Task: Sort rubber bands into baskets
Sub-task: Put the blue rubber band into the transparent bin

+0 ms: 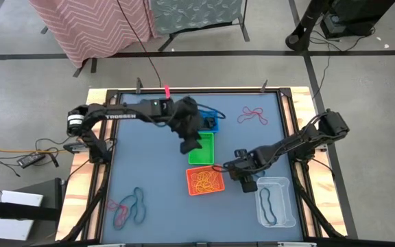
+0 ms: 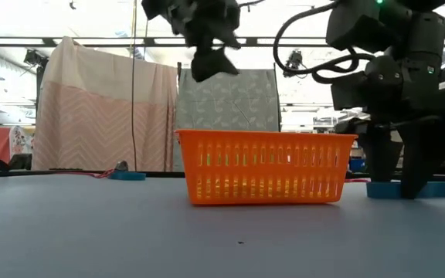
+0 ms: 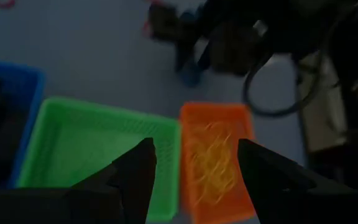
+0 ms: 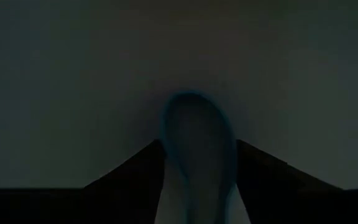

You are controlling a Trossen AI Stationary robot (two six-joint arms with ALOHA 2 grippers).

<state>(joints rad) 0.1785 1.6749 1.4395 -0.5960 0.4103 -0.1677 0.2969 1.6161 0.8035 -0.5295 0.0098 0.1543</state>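
left gripper (image 3: 194, 163): up in the air above the green basket, fingers wide apart, nothing between them; in the low view it hangs high over the orange basket
right gripper (image 4: 197, 163): down at the table just beside the orange basket, on the side toward the clear tub; fingers apart with a blue rubber band loop between them; cannot tell whether the fingers press on it
blue rubber band (image 4: 197, 155): thin teal-blue loop lying on the table surface, sits in the gap between the right fingers
green basket (image 1: 201, 147): middle of the table, between the blue basket and the orange basket, touching or nearly touching both; nothing inside
orange basket (image 1: 205, 180): next to the green basket on the near side; holds a tangle of yellow-orange bands (image 1: 204, 181)
blue basket (image 1: 211, 122): far side of the green basket, mostly hidden under the left arm
clear tub (image 1: 276, 201): near right corner of the table, one dark band (image 1: 267, 204) inside
loose bands, far right (image 1: 252, 115): red loops on the table, well apart from the baskets
loose bands, near left (image 1: 132, 207): red and blue loops on the table near the left corner
table (image 1: 142, 165): blue-grey top with wooden edges
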